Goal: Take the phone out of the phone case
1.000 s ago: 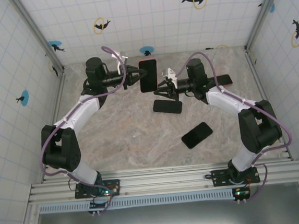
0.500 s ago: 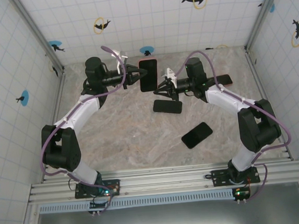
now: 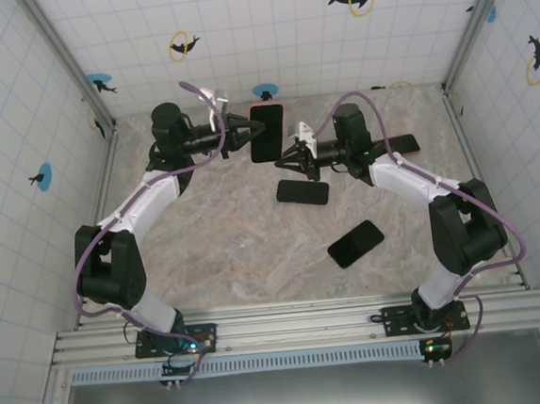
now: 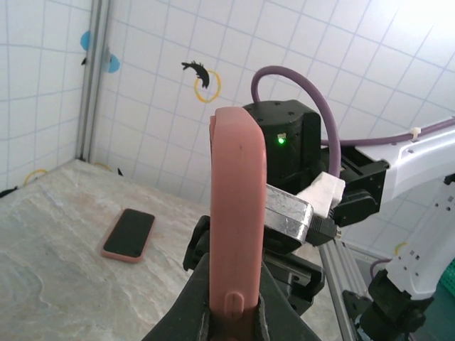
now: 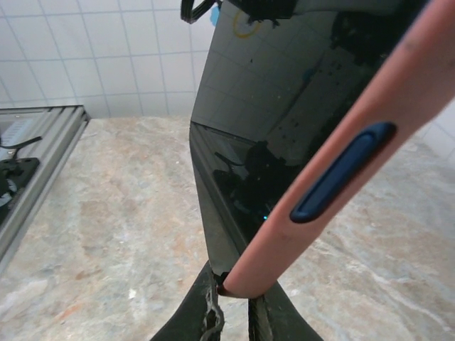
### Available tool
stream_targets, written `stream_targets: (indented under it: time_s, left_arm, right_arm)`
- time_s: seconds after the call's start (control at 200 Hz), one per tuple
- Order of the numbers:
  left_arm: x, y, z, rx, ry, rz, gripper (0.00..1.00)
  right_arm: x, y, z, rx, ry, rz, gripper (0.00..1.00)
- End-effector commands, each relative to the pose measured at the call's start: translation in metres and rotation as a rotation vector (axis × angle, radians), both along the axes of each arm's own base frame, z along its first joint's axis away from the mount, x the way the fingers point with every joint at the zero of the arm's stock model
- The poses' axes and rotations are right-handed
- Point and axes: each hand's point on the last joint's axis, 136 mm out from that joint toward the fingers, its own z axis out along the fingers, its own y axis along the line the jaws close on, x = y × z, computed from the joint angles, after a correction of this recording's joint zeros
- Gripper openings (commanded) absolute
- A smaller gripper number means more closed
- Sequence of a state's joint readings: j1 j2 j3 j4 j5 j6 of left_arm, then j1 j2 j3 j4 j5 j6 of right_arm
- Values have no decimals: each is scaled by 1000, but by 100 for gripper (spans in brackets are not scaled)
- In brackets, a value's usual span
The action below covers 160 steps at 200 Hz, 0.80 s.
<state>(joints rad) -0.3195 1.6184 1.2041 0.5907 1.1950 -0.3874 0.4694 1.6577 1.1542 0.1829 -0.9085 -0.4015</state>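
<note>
Pinching the upright pink-cased black phone (image 3: 267, 132), left hand (image 4: 231, 316) and right hand (image 5: 234, 302) hold it aloft, a bare black phone (image 3: 302, 192) lying nearby on the marble surface (image 3: 216, 235).

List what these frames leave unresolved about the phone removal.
- Right gripper hold: right wrist view's bottom edge cuts its fingers; clamped on the pink phone case corner or merely flanking it, unclear.
- Phone seating: that view's top edge crops it; in the left wrist view the case itself hides it.
- Second cased phone: top view, right arm covers part.
</note>
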Motion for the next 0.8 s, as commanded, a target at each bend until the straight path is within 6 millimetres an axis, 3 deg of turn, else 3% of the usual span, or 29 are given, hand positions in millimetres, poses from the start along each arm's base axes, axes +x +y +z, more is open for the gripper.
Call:
stream_targets:
  time_s: [0.0, 0.29, 0.475, 0.586, 0.796]
  left_arm:
    - [-31, -12, 2, -9, 97, -116, 0]
    - [-49, -14, -5, 5, 170, -157, 0]
    - [-53, -15, 0, 0, 158, -177, 0]
    - [-31, -10, -7, 8, 153, -66, 0]
    - [12, 5, 7, -72, 226, 131, 0]
  right_arm:
    - [27, 0, 50, 88, -242, -132, 10]
    - [47, -4, 81, 173, -334, -222, 8]
    - [51, -4, 81, 167, -345, -232, 8]
    - [45, -9, 84, 213, -290, -213, 8]
    - [45, -30, 68, 229, -129, -272, 14]
